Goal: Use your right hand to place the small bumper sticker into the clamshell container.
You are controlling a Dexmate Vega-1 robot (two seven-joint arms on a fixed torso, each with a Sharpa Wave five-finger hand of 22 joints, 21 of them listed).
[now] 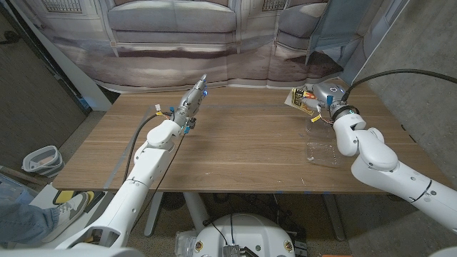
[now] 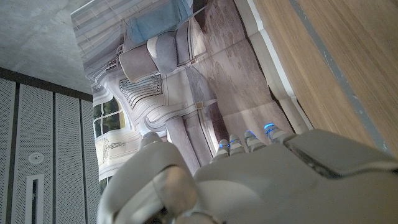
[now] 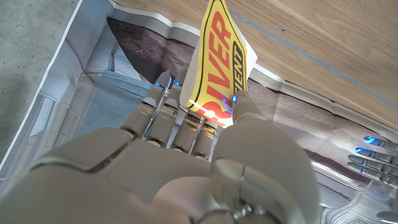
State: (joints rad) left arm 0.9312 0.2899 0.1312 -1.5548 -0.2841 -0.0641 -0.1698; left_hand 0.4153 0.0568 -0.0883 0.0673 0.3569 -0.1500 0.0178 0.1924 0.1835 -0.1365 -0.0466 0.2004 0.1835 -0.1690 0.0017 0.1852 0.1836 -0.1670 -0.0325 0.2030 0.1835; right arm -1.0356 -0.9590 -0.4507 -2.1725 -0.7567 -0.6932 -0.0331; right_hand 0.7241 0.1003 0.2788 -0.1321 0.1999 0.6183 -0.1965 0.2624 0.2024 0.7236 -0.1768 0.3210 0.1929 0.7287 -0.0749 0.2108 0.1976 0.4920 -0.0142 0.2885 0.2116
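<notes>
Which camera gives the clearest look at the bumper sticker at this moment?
The right wrist view: the bumper sticker is large there, yellow with red lettering, pinched in the right hand. In the head view it is a small yellow patch at that hand near the table's far right edge, lettering unreadable. The left wrist view faces the backdrop.

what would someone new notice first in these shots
Most striking is the yellow bumper sticker with bold red letters, pinched in the right hand near the table's far right corner. Just nearer the robot on the wooden table lies the clear clamshell container, easy to miss against the wood. On the other side, the left hand holds nothing and points toward the printed sofa backdrop.
</notes>
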